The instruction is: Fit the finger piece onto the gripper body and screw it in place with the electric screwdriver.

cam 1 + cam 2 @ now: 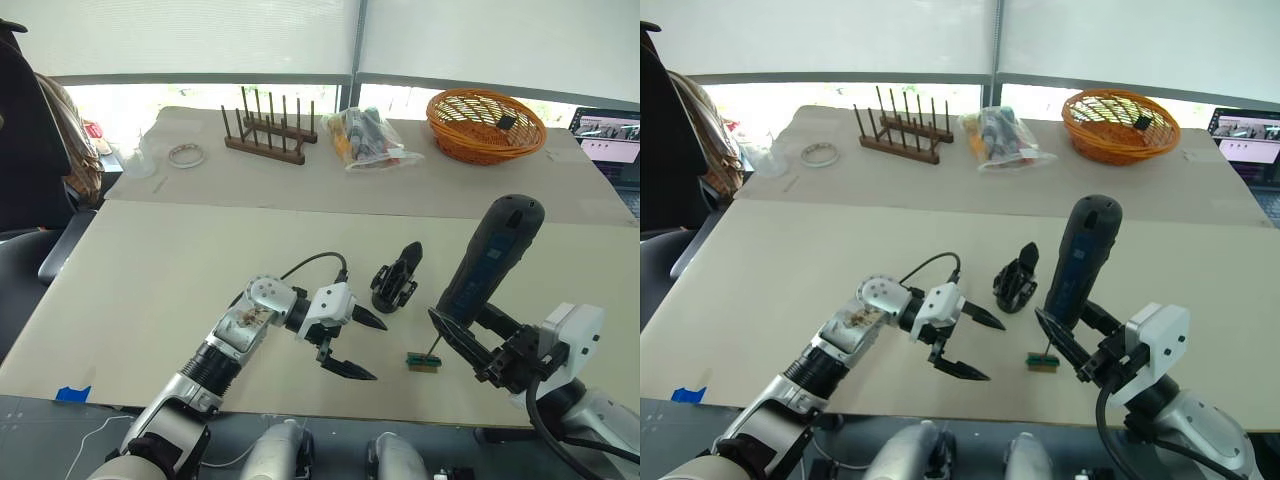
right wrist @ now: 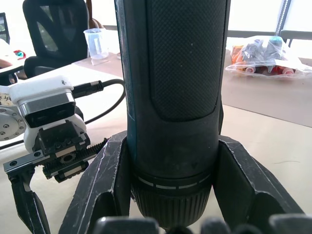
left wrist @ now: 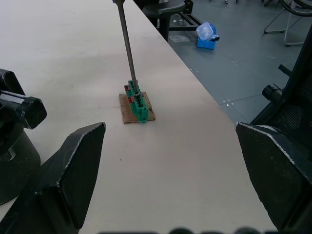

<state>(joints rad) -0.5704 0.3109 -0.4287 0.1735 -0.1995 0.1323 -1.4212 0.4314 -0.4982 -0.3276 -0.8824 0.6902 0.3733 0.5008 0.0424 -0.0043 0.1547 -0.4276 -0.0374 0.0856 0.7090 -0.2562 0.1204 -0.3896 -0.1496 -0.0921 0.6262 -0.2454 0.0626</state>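
Note:
The gripper body [image 1: 392, 288] stands on the beige table, and the slim black finger piece [image 1: 410, 255] rises from its top; whether it is fully seated I cannot tell. My left gripper [image 1: 360, 345] hovers just left of it, open and empty, its fingers [image 3: 63, 180] spread wide. My right gripper [image 1: 452, 325] is shut on the electric screwdriver [image 1: 488, 258], which leans steeply, its thin bit [image 3: 126, 44] resting on a tiny green-and-black block [image 1: 424, 361]. In the right wrist view the screwdriver [image 2: 173, 97] sits between both fingers [image 2: 97, 190].
At the back of the table are a wooden peg rack [image 1: 268, 130], a clear bag of parts [image 1: 370, 138], an orange basket [image 1: 486, 125], a tape roll [image 1: 186, 155] and a laptop [image 1: 610, 135]. A dark chair [image 1: 30, 180] stands at the left edge.

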